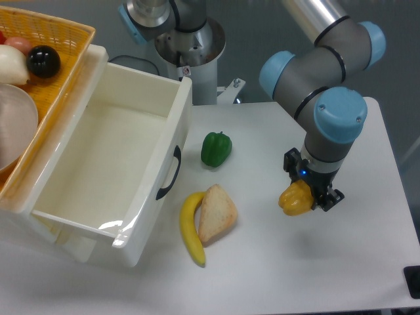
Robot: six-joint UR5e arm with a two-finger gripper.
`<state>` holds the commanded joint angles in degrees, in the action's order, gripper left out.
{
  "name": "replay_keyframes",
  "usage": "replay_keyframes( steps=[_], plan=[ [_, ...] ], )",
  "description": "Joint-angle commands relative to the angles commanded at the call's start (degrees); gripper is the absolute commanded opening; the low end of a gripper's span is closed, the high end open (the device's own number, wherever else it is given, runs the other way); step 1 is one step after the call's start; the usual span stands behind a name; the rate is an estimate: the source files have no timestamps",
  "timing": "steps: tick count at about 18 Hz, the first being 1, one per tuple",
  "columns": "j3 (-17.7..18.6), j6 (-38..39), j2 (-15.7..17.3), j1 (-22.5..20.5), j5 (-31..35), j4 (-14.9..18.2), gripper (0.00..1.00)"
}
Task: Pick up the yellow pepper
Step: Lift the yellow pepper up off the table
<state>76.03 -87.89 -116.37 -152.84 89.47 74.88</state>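
Camera view, fixed, looking down on the bench (367, 262). My gripper (307, 197) is clamped on the yellow pepper (294, 199); the pepper sits between the fingers, its left side bulging out past them. My wrist hides the top of the pepper, so the stem can't be seen. The pepper is well clear of the bench; no contact line is visible under it.

Relative to the gripper:
- Bread wedge (216, 212): to the left, well apart, lying flat on the bench.
- Banana (191, 229): further left, touching the bread's left edge, curved, with its tip pointing toward the near edge of the bench.
- Green pepper (216, 148): left and further back, apart from both bread and banana, stem end up.
- White bin (105, 164): far left, open top, black handle (169, 173) on the side facing me.
- Yellow woven basket (56, 62): beyond the bin at far left and back, standing against the bin's left side. It holds a black ball (43, 61), a pale onion-like thing (12, 65) and a bit of something red at the frame edge; the rest is cut off.
- Arm base column (190, 52): back left, off the bench's far edge.

My wrist points straight down over the pepper, elbow joints stacked up and to the right.
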Motion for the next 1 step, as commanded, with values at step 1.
replay_keyframes(
  steps=[1],
  plan=[
    [-0.1, -0.1, -0.1, -0.1, 0.3, -0.1, 0.25]
  ],
)
